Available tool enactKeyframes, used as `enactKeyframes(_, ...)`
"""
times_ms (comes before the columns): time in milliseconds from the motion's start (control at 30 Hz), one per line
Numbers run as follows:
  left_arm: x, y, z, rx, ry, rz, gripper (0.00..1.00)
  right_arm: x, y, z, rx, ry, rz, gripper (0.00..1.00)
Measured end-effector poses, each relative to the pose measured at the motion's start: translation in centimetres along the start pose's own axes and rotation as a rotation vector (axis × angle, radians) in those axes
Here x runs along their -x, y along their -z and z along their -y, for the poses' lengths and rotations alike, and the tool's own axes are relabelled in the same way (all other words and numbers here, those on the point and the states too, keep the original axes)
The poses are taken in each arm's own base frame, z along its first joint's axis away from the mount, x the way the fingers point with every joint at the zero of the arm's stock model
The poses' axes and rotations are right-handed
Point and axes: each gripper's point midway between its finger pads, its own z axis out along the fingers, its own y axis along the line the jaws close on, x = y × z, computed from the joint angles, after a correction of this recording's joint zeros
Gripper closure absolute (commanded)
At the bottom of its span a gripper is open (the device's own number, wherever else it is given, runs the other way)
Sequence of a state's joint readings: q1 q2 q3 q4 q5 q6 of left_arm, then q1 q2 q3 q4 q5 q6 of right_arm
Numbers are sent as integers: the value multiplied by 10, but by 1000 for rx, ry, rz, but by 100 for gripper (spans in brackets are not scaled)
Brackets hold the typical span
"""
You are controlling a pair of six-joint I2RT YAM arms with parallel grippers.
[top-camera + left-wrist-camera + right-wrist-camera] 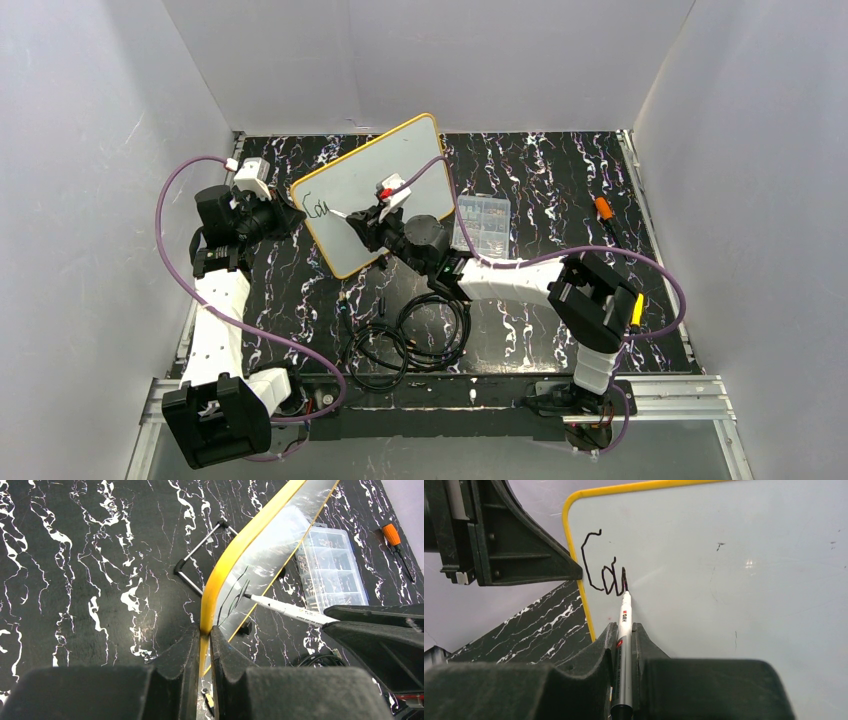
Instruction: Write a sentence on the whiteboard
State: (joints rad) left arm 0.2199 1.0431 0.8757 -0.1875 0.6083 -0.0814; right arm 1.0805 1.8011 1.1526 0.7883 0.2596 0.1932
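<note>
3 walls [430, 60] enclose marbled table [560, 170].

- Top external view — high above and behind the arm bases, looking down over the whole table [560, 170], the farthest off.
- Left wrist view — close in, sighting edge-on along the whiteboard [235, 550] rim.
- Right wrist view: nearest, facing the whiteboard's white face.
- All three share the whiteboard and the marker [624, 625].

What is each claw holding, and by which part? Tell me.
Left claw pinches the whiteboard by its yellow rim. Right claw grips the marker by its barrel, tip on the board.
</note>
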Motion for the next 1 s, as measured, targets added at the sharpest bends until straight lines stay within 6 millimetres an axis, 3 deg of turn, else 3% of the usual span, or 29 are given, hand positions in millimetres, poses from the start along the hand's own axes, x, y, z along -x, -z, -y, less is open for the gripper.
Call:
enactKeyframes(333,0,0,-1,6,0,0,100,-11,4,2,-5,-8,-24,99)
enactKeyframes(1000,0,1,0,4,-2,2,100,-2,7,9,-38,25,-19,99)
